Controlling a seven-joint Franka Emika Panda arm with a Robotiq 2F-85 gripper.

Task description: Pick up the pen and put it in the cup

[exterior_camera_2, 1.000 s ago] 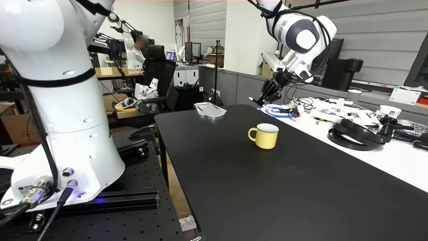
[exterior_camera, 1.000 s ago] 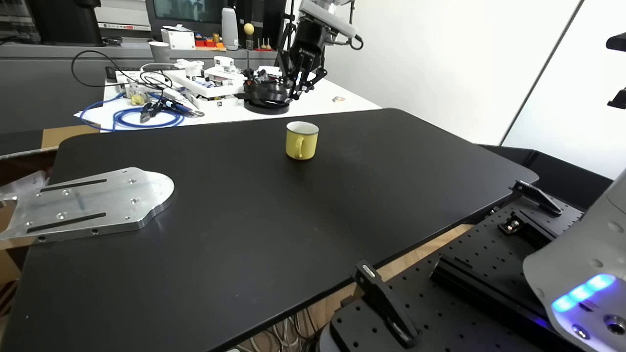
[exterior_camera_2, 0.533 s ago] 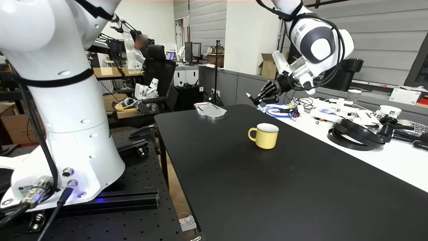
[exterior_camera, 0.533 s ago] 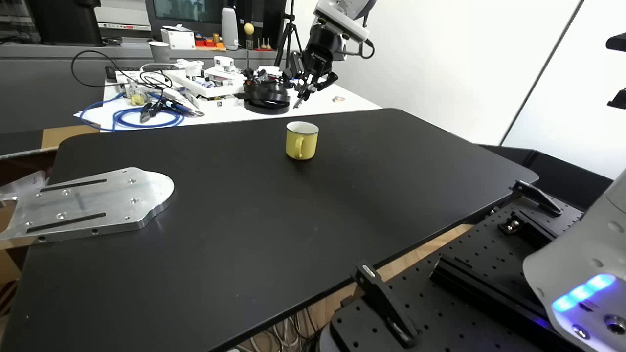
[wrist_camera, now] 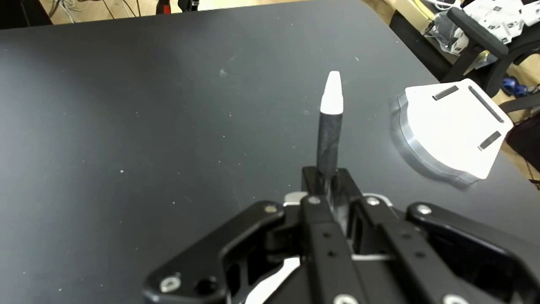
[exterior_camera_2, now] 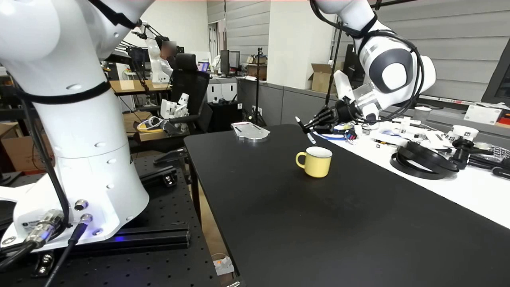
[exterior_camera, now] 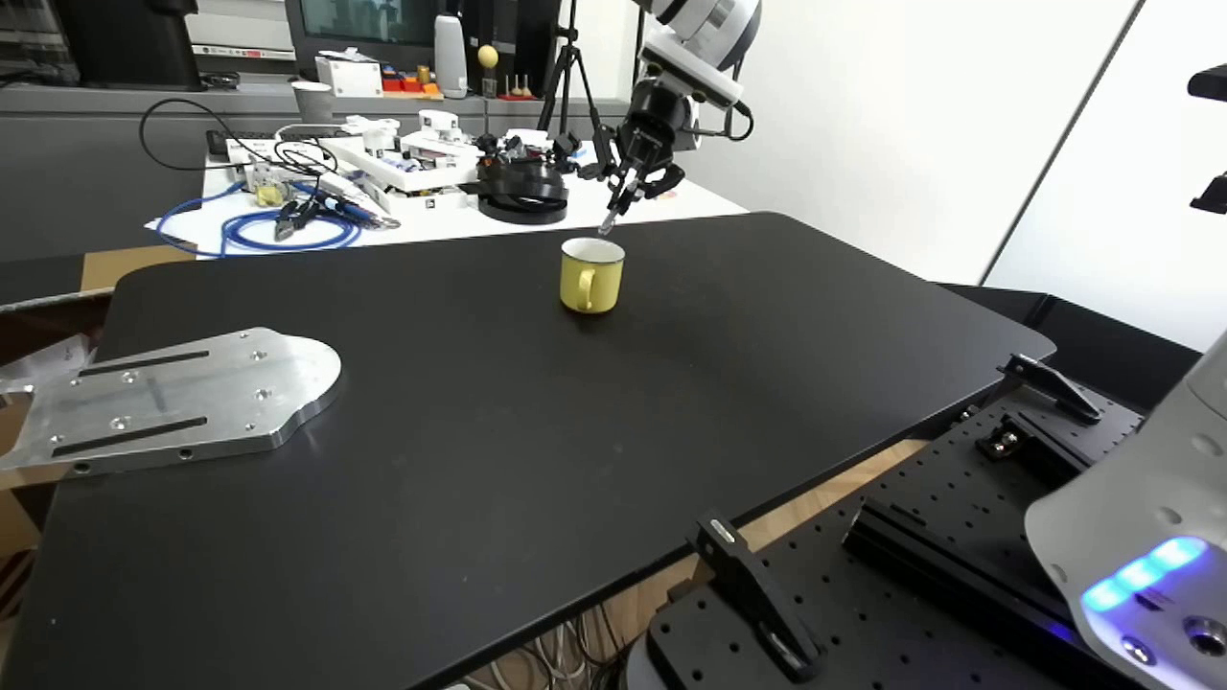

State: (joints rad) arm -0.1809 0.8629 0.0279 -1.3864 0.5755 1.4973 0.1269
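The pen [exterior_camera_2: 310,138] is held tilted in my gripper [exterior_camera_2: 306,128], with an end sticking out on each side of the fingers. In the wrist view my gripper [wrist_camera: 327,177] is shut on the pen [wrist_camera: 331,103], whose white tip and dark body point away. In an exterior view the gripper [exterior_camera: 625,199] and the pen's lower end [exterior_camera: 607,223] are just above the far rim of the cup. The yellow cup [exterior_camera: 604,285] stands upright on the black table, also in an exterior view [exterior_camera_2: 318,164]. It is out of view in the wrist view. The pen appears apart from the cup.
A silver metal plate [exterior_camera: 192,393] lies on the table [exterior_camera: 537,460] near one edge; it also shows in the wrist view [wrist_camera: 451,126]. A white side table with cables [exterior_camera: 288,225], white parts and a black round object [exterior_camera: 522,192] adjoins the far edge.
The arm has moved to the right and lower in both exterior views, carrying the pen toward the cup. The pen's lower end now shows below the fingers. The cup has not moved.
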